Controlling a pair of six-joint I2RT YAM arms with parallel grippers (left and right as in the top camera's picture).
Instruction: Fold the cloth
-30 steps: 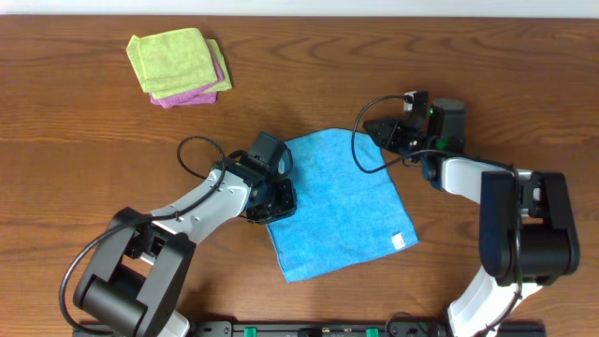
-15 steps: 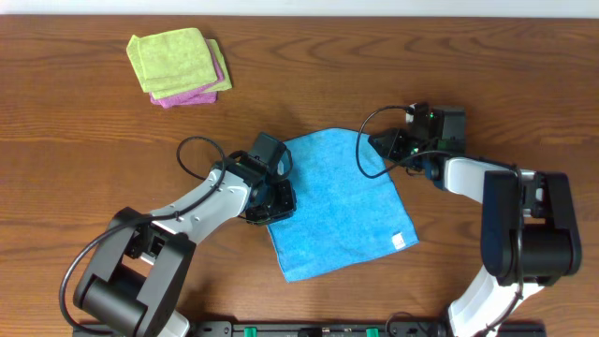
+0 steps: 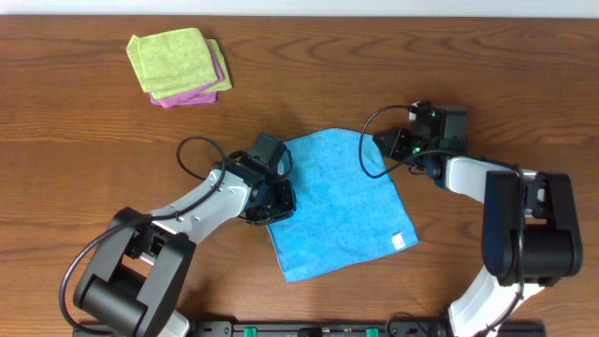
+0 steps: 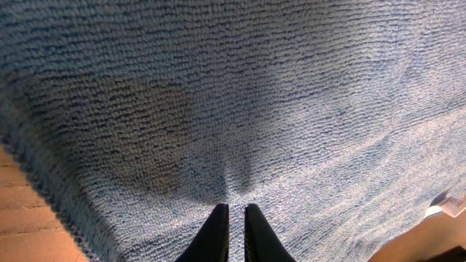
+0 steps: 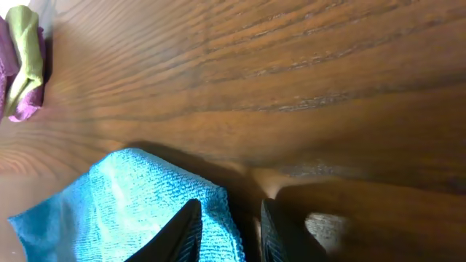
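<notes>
At table (image 3: 487,65) centre, flat: cloth (image 3: 342,206). On its left edge: left gripper (image 3: 270,208). At its far right corner: right gripper (image 3: 380,141). Far-left, well apart: stack of folded cloths (image 3: 178,64).

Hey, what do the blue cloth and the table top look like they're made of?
The cloth: soft terry or microfibre with a matte finish. The left wrist view shows rows of tiny loops across its surface.
The table: brown wood or a wood-look laminate, with streaked grain lines and a slight sheen. The pictures do not show which of the two it is.

Corner of blue cloth (image 5: 124,200) on table (image 5: 306,80), right fingers (image 5: 182,234) parted astride its edge, folded cloths (image 5: 22,62) well apart
</notes>
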